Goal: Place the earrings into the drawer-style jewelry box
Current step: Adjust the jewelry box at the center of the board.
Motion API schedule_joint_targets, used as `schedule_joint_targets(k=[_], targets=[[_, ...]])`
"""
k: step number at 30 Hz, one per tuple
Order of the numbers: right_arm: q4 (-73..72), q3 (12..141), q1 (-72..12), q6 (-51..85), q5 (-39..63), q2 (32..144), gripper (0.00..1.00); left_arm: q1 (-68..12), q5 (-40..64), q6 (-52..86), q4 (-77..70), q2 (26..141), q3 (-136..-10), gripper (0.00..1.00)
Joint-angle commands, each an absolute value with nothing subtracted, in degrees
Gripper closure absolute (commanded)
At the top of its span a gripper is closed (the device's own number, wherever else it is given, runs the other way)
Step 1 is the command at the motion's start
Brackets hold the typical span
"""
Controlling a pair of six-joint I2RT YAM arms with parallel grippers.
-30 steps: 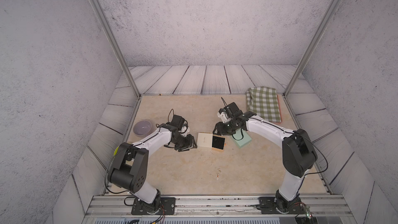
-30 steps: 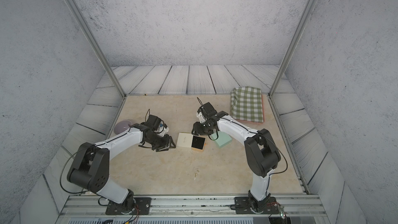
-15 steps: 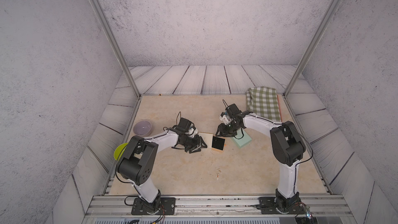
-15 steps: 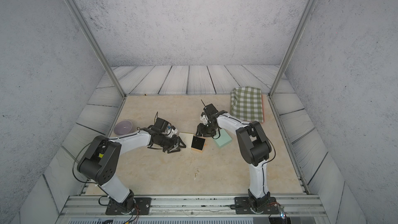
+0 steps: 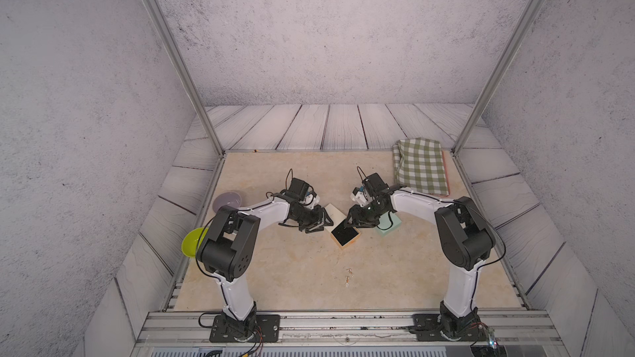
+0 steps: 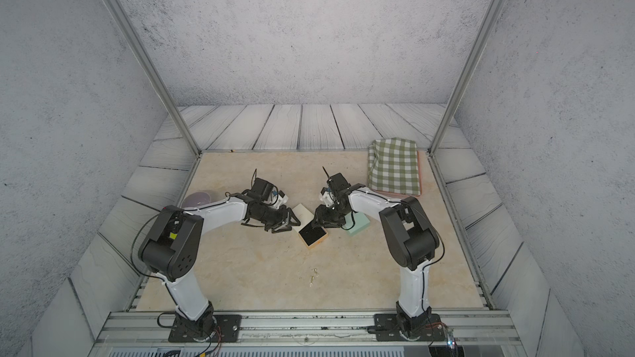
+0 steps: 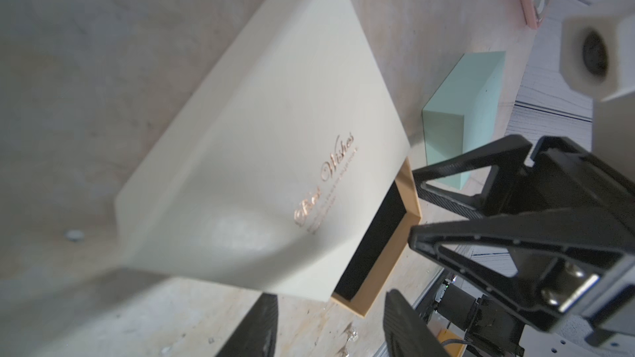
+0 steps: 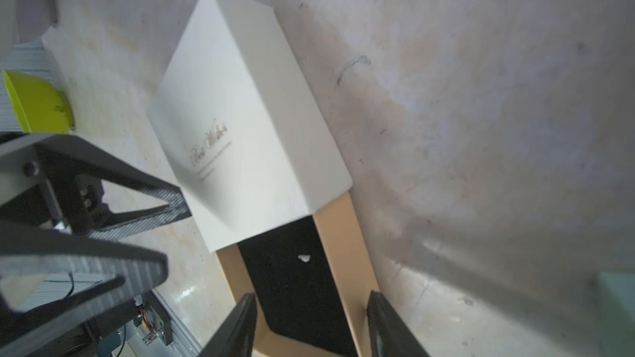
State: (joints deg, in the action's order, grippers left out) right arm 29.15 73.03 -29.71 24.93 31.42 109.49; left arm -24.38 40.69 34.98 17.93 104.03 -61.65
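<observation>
Gold script "Best Wishes" on drawer-style jewelry box [image 7: 268, 132]; subline unreadable.

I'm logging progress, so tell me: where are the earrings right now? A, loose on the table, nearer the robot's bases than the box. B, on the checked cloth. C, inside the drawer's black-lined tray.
A: the earrings lie on the bare table, apart from the drawer-style jewelry box.

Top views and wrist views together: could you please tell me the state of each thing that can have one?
drawer-style jewelry box: tray slid partly out; visible black lining shows no earrings.
earrings: loose on the table, outside the box.
mint-green box: closed.
checked cloth: folded.
left pincer: open, at the box's cream sleeve.
right pincer: jaws apart astride the tray's end; grip unclear.
</observation>
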Motion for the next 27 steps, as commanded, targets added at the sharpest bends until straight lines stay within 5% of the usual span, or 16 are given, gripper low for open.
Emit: schedule_joint_targets(k=[1,14,23,27], targets=[[27.96,71.69,-29.88,25.92,32.47,107.78,0.45,-23.58,40.21,32.49,20.39,106.02,-63.3,0.48],[33.6,72.53,-29.49,22.64,26.54,101.61,0.42,-20.74,36.79,27.96,25.21,107.45,-67.61,0.48],[35.64,56.53,-29.4,18.59,19.13,79.11,0.02,-27.38,30.13,22.8,29.81,88.7,-54.53,0.47],[33.99,49.38,-29.43,19.13,21.04,70.64,0.01,-36.61,29.8,16.5,29.62,85.04,-50.82,0.47]])
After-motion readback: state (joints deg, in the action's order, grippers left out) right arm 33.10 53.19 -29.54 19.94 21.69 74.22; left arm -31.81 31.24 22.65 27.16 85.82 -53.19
